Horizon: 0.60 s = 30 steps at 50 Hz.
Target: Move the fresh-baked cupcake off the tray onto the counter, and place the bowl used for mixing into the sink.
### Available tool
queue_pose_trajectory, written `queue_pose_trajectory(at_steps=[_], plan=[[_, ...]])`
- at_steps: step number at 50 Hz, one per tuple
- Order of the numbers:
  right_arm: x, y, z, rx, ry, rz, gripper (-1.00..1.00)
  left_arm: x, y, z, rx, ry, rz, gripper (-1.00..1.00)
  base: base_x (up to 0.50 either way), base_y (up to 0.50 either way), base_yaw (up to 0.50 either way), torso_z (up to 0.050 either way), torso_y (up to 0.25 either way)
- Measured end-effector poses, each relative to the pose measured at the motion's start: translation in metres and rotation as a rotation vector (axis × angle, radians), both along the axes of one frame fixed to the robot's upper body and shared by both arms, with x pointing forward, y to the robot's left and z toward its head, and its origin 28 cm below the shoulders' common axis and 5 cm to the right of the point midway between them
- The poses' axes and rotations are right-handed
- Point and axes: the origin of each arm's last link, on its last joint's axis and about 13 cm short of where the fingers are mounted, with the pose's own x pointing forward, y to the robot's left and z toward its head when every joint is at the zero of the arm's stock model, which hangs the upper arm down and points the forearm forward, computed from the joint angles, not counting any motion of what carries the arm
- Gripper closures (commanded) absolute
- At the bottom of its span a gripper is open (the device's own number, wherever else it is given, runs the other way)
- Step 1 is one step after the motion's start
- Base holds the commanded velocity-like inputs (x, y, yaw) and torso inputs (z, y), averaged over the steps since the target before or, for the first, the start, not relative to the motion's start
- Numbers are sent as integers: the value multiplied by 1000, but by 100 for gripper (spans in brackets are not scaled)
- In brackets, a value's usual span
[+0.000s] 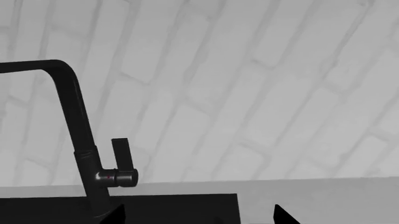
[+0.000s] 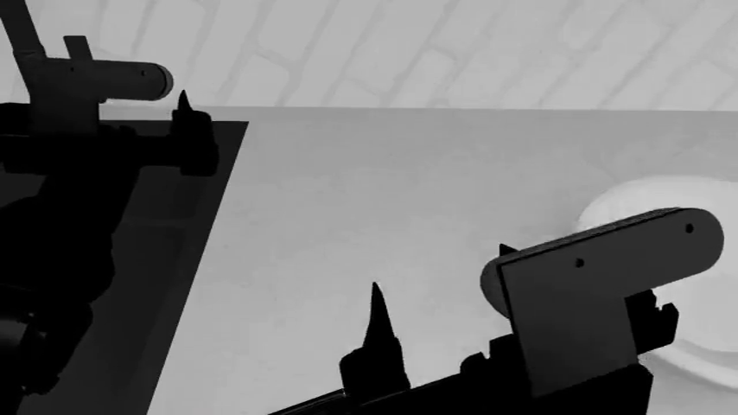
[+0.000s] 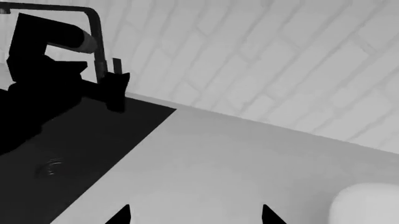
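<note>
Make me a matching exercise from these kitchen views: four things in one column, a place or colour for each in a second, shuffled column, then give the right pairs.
Things
1. faucet
2. bowl
3. sink
4. left gripper

Places and colours
A. white, on the counter at the head view's right edge
B. over the sink's far end, near the faucet
C. dark and tall, rising against the white brick wall
D. black basin set into the counter, round drain in its floor

Pairs: 1-C, 2-A, 3-D, 4-B

Head view downward, wrist views share faucet (image 1: 81, 140)
</note>
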Motion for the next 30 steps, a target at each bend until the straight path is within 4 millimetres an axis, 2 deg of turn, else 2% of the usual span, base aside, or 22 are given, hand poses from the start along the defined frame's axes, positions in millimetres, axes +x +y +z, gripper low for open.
queue_pose_trajectory(at_steps=[13,30], plan=[[-32,-4,-3,19,43,89,-100,1,0,-4,3,8,12,-100,0,0,0,0,0],[-49,-8,-17,0,138,96,-100,0,0,-5,11,10,24,-100,0,0,0,0,0]])
